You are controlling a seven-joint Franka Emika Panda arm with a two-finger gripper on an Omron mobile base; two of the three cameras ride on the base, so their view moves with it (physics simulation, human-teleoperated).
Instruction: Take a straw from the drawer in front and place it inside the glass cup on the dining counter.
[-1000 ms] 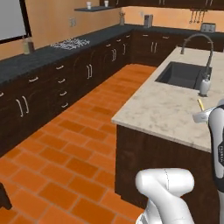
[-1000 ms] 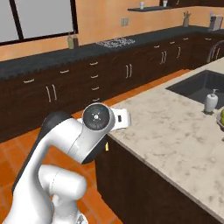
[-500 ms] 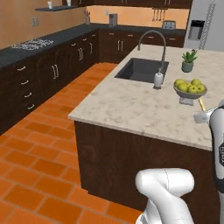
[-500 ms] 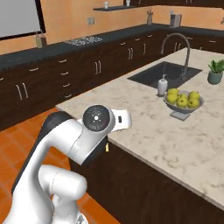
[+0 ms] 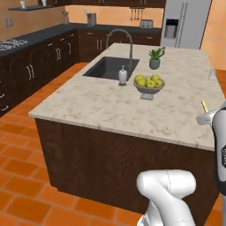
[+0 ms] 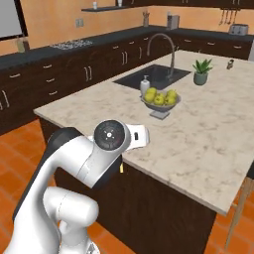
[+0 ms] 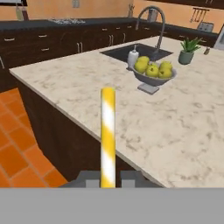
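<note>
The end effector (image 7: 108, 178) pinches the straw (image 7: 107, 135), which stands up between its fingertips. The kitchen counter (image 7: 183, 113) lies ahead; the glass cup (image 5: 212, 74) looks far beyond, so carrying the straw upright and level seems wise.

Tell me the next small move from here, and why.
Probably carry the claw forward over the dining counter toward its far right side. It is shut on the straw, which stands upright at the counter's near edge, while what looks like the glass cup stands far off, beyond the fruit bowl.
</note>
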